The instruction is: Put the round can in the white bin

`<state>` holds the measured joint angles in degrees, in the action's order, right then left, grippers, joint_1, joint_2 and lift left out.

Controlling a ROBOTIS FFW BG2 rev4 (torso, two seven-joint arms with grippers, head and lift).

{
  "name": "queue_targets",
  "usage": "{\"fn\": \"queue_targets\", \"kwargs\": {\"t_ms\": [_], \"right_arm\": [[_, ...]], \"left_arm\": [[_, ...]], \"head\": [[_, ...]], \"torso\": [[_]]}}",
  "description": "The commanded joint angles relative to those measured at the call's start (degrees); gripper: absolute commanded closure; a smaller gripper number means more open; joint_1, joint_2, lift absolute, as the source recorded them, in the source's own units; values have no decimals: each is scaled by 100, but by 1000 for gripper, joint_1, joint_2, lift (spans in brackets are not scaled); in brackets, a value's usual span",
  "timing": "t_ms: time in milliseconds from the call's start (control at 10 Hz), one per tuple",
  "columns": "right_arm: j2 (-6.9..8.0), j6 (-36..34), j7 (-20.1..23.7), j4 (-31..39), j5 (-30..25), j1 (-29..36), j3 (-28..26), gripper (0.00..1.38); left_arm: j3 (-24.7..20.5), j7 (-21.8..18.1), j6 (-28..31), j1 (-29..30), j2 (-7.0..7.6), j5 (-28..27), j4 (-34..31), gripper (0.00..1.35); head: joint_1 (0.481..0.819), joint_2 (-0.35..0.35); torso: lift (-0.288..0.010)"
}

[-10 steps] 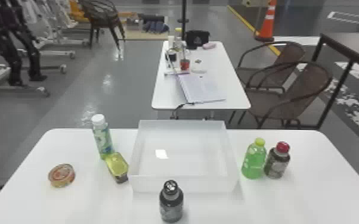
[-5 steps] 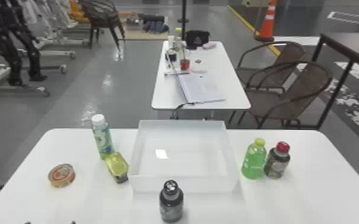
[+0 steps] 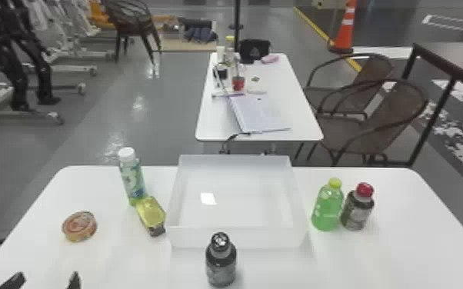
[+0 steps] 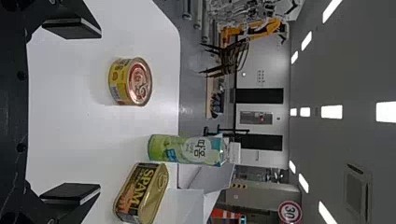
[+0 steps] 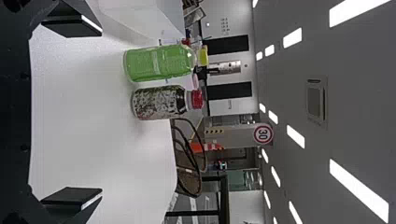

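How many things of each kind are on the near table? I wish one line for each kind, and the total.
Bottles: 4 (white-capped bottle, green bottle, red-capped bottle, black-capped bottle)
Cans: 2 (round can, rectangular can)
Bins: 1 (white bin)
Total: 7

The green bottle [image 3: 327,209] has a yellow cap, the dark bottle [image 3: 357,209] a red one.

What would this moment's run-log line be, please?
left gripper open, empty | can on table, left of bin | right gripper open, empty
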<state>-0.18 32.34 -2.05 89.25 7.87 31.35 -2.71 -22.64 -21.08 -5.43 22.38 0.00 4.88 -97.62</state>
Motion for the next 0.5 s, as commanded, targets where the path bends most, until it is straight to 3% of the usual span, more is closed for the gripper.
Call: {"fn": "queue_targets", "kwargs": {"t_ms": [0,400], "right_arm": [[23,0,2,-4,4,-6,7,91],[23,0,2,-22,4,-23,7,91]], "left_arm": [[-338,-186,121,-295,-15,-127,173,139],[-865,-1100,657,-1060,-15,-558,551,139]], "head": [[549,0],[549,0]], "torso": [[-100],[-100]]}}
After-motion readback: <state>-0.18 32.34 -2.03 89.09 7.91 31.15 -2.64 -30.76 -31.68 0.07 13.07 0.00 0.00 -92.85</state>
